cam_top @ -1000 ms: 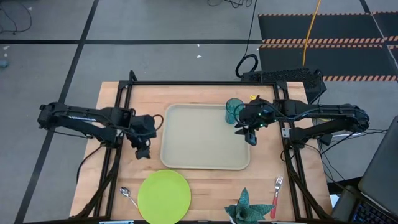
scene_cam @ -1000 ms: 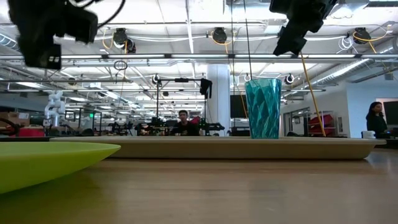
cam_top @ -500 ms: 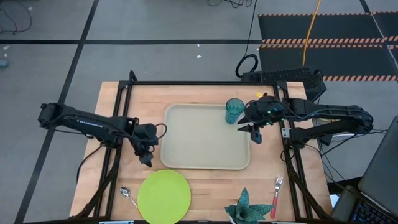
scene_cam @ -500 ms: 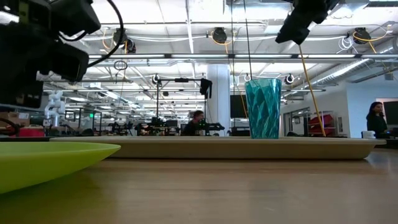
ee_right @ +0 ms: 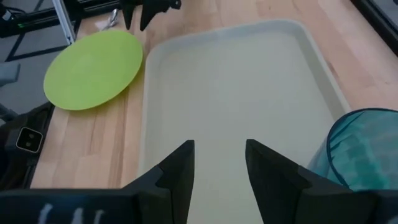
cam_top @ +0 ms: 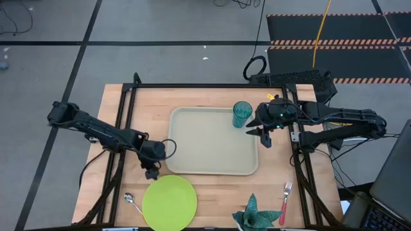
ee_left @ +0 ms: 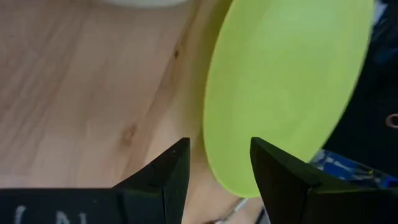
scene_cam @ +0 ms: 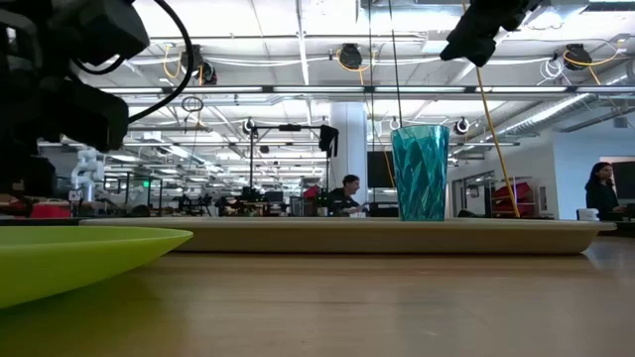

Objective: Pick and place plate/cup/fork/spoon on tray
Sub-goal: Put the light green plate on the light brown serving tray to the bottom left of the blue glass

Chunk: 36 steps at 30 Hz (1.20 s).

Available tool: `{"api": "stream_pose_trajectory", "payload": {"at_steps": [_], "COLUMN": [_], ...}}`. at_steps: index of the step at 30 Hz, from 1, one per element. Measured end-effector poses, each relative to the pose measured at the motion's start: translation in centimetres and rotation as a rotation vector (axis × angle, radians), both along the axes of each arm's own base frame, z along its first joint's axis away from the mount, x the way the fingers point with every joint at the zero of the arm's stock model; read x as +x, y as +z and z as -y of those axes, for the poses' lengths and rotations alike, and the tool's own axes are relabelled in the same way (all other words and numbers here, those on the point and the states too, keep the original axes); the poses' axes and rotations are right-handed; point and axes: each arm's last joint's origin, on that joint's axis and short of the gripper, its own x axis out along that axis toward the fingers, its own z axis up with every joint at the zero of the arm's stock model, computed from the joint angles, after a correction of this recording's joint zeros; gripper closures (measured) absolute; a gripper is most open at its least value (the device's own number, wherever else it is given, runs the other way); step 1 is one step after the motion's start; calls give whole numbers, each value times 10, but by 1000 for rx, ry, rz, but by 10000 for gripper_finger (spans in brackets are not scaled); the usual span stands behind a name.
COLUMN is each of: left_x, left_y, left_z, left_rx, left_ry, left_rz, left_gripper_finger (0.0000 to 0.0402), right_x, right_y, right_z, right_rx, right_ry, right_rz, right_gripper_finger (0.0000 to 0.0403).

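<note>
The cup (cam_top: 242,114) is already stood upright on the tray (cam_top: 212,151), in its corner toward one o'clock. The plate (cam_top: 169,201) is still lying on the table, just beyond the tray's edge toward seven o'clock, so picking up the plate is judged to be the step in hand.

The left gripper (cam_top: 151,172) is held spread and empty just above the plate's rim, at about eleven o'clock of the plate. For a sound grip, the jaws should be lowered so that the thin rim is taken between them, one finger slid under the lip, and closed only once the rim is well seated.

The right gripper (cam_top: 262,133) is held empty, parted, beside the cup at its four o'clock.
</note>
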Motion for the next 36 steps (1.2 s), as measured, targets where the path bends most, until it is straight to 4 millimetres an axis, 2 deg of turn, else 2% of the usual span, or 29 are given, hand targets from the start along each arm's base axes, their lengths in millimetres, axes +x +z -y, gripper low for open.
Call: {"api": "stream_pose_trajectory", "payload": {"at_steps": [10, 19, 24, 28, 36], "left_x": [4, 14, 16, 17, 18], "left_y": [-10, -13, -18, -25, -30], "left_z": [9, 17, 19, 21, 21], "left_rx": [64, 39, 48, 53, 21], "left_ry": [-29, -46, -47, -55, -101], "left_rz": [3, 83, 72, 46, 33], "left_gripper_finger": [232, 232, 233, 264, 379], "right_x": [0, 0, 0, 0, 0], "right_y": [1, 1, 1, 1, 1], "right_z": [0, 0, 0, 0, 0], "right_rx": [16, 15, 12, 12, 8], "right_ry": [-10, -9, -7, -6, -4], "right_rz": [12, 11, 11, 6, 7], "right_gripper_finger": [266, 266, 266, 266, 266]}}
